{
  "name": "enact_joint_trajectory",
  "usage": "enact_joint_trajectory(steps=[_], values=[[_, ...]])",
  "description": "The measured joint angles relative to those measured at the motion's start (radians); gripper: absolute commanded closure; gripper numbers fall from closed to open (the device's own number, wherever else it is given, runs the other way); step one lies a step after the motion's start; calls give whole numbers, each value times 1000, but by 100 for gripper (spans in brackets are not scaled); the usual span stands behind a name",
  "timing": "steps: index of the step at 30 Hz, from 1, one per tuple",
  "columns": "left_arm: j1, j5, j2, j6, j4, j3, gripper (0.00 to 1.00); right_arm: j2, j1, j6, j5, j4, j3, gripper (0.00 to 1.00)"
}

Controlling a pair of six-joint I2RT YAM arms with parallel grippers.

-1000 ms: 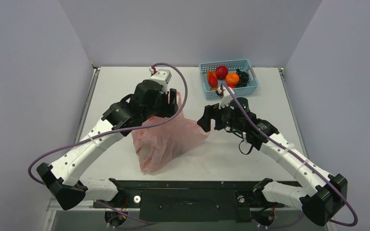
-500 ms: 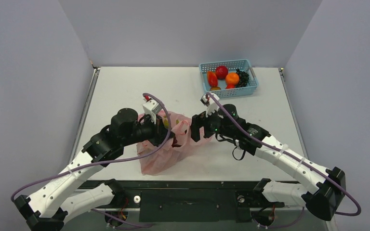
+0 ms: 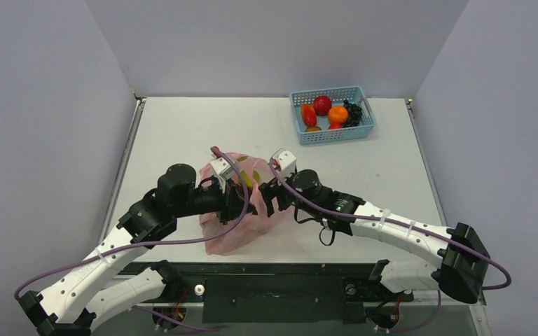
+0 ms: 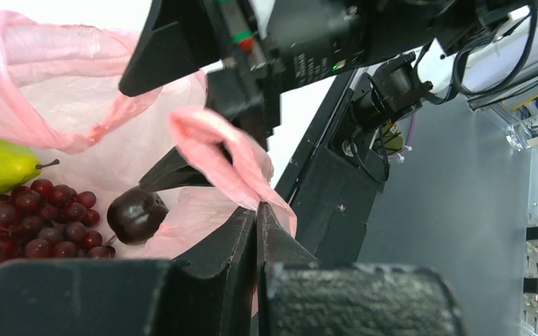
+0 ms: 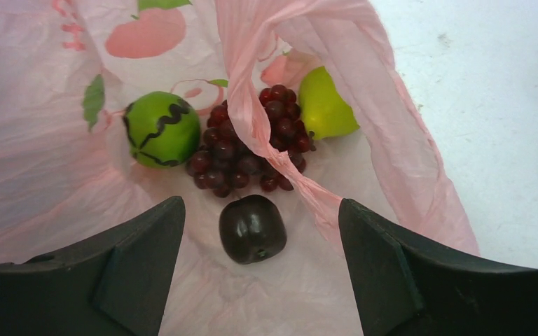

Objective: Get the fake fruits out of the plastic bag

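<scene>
Left gripper (image 4: 257, 210) pinches the bag (image 3: 235, 231) by its rim, we judge to hold the mouth open, near the bench's (image 3: 182, 126) near edge. Our right gripper (image 5: 259, 206), jaws spread, hangs over the dark fruit (image 5: 252, 229) lying inside beside the grapes (image 5: 242, 150), watermelon (image 5: 161, 128) and pear (image 5: 322, 105).

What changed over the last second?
Left pincer swung down and back toward the near edge, shut on the bag rim, spreading the mouth open. Right pincer, open, moved left to the bag mouth, over the fruits. Basket unchanged.
</scene>
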Motion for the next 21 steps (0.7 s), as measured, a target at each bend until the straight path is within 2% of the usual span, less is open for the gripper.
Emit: enact_joint_trajectory(steps=[6,9,11,12,13,14,16,19,21], values=[[0,30,-16,6,-1,-31,100,82,79,-130,211,105,-12,20],[2,47,-34,7,-1,-46,100,107,98,-185,311,140,-5,23],[3,53,-48,6,-1,-55,100,127,97,-223,368,159,14,39],[4,55,-56,6,-1,-61,100,141,97,-246,398,172,29,60],[5,56,-64,6,-1,-67,100,158,97,-267,425,184,48,71],[6,56,-72,6,-1,-72,100,170,97,-286,443,190,63,91],[6,58,-85,5,-2,-80,100,193,95,-322,471,191,100,100],[6,64,-101,4,-7,-91,100,192,68,-335,456,168,148,100],[7,74,-110,3,-13,-100,100,190,7,-328,365,137,199,100]])
